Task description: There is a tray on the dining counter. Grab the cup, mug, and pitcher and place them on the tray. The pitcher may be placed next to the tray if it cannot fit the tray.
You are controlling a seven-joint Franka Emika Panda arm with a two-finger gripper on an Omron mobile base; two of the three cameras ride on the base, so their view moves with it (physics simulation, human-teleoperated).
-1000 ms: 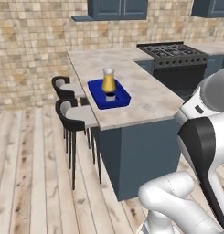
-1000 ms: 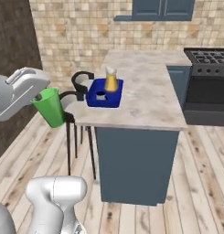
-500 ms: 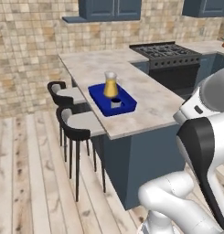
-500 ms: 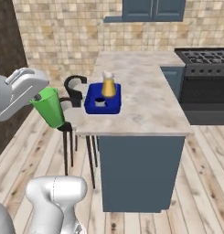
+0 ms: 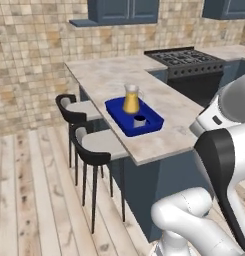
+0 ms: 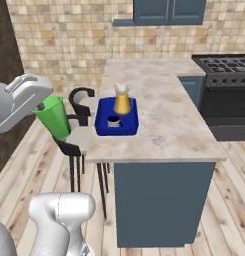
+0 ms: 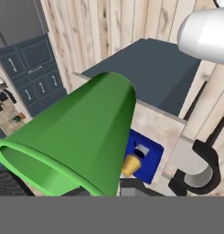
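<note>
Table (image 6: pixel 159 110) carrying the tray (image 6: pixel 101 126) near its left edge, with the pitcher (image 6: pixel 122 100) and mug (image 6: pixel 113 121) on it. Left of the table, clear of the stools (image 6: pixel 79 102), the tool (image 6: pixel 44 107) grips the cup (image 6: pixel 55 117), tilted. Advice: level the cup, then lower it onto the tray's bare far-left corner.

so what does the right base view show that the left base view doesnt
Right base view: the green cup held up off the counter's left side, tilted, with the white hand just above it.
Left base view: both stools seen clearly, and the arm's big white and dark links at lower right.
Both: the blue tray on the counter, with the pitcher and mug on it, plus the stove and tiled wall.
</note>
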